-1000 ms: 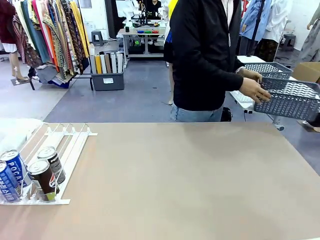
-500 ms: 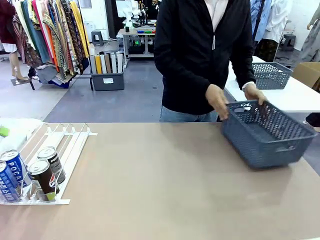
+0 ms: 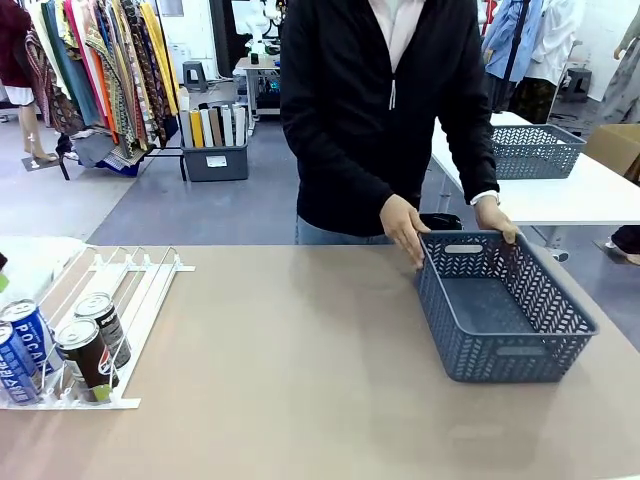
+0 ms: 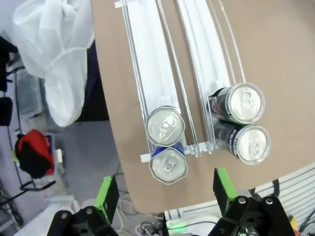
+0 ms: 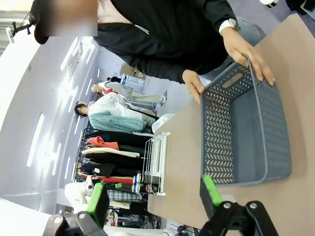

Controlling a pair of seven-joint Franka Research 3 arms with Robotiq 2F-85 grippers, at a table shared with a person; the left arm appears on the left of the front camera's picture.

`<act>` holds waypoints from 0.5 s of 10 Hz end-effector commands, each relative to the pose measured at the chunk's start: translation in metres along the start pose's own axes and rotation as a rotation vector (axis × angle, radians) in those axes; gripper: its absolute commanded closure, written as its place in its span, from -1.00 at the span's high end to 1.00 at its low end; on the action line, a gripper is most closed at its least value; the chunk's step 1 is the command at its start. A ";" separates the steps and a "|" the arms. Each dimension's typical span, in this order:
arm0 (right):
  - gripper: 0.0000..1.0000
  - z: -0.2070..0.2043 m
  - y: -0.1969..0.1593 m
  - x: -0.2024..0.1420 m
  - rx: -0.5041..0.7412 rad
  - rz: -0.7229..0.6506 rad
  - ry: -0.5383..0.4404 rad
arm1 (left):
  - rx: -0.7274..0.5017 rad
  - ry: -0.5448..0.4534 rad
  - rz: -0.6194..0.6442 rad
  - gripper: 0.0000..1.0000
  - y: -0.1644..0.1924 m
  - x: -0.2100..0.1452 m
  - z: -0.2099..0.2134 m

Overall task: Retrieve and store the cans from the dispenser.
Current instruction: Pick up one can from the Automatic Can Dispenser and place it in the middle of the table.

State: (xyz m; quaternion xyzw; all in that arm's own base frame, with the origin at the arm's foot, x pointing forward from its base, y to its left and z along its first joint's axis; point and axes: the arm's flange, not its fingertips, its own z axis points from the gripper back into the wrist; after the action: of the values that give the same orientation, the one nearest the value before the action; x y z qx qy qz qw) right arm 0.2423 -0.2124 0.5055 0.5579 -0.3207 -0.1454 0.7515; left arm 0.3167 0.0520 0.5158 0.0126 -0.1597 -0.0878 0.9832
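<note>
Silver-topped cans [image 3: 60, 350] crammed at lower left, low end of dispenser [image 3: 135, 285]; basket [image 3: 500, 310] at right of desk [image 3: 300, 390]. Left hand [image 4: 166, 186] released above them, right hand [image 5: 153, 186] released too. Might knock a close-packed neighbour over, or snag the dispenser.

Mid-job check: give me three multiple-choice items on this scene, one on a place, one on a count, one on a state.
1. Where on the table does the grey basket stand? A) robot's left side B) robot's right side C) centre
2. How many cans sit in the dispenser? A) two B) four C) six
3. How do the left gripper's jaws stand? A) open, empty B) shut on a can C) shut, empty
1 B: right of centre, person's hands on its rim. 2 B: two blue-and-white, two dark. 3 A: green pads wide apart, nothing between.
</note>
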 end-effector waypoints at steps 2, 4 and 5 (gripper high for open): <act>1.00 -0.001 0.002 0.003 0.027 0.018 -0.017 | 0.000 0.000 0.000 1.00 0.000 0.000 0.000; 1.00 -0.001 0.002 0.003 0.027 0.018 -0.017 | -0.003 0.112 -0.041 1.00 0.001 0.001 -0.023; 1.00 -0.001 0.002 0.003 0.027 0.018 -0.017 | -0.018 0.141 -0.029 1.00 0.003 -0.001 -0.030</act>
State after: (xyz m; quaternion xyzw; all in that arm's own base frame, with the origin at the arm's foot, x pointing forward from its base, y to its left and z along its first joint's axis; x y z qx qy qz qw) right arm 0.2422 -0.2125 0.5055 0.5580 -0.3208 -0.1454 0.7514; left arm 0.3233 0.0501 0.4927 0.0061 -0.1146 -0.1027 0.9881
